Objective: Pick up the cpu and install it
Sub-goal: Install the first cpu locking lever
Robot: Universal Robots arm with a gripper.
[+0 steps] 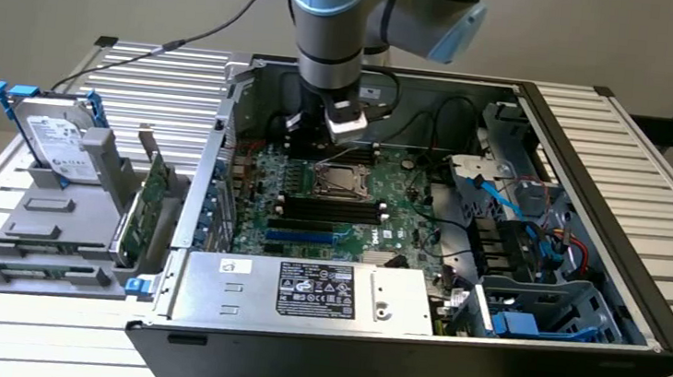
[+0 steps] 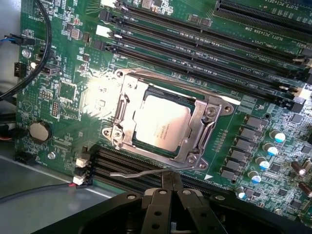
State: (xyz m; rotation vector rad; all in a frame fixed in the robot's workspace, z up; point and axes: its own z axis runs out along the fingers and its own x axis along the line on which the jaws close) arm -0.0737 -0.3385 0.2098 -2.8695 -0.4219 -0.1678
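Over motherboard [image 2: 63, 87], hand [image 2: 171, 184] pinched fully shut, empty, tips beside retention lever [image 2: 139, 172]. Cpu [image 2: 161, 127] sits inside socket frame [image 2: 207, 119]. Judged: placement done, lever seemingly unlatched; clamping calls for gentle, precise push.

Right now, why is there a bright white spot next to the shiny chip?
Wrist view: glare, light bouncing off the green motherboard beside the cpu; exterior view: the computer case is dimmer inside than the bright slatted table around it.

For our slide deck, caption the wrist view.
Shut claw by the retention lever; cpu sits in the motherboard socket.
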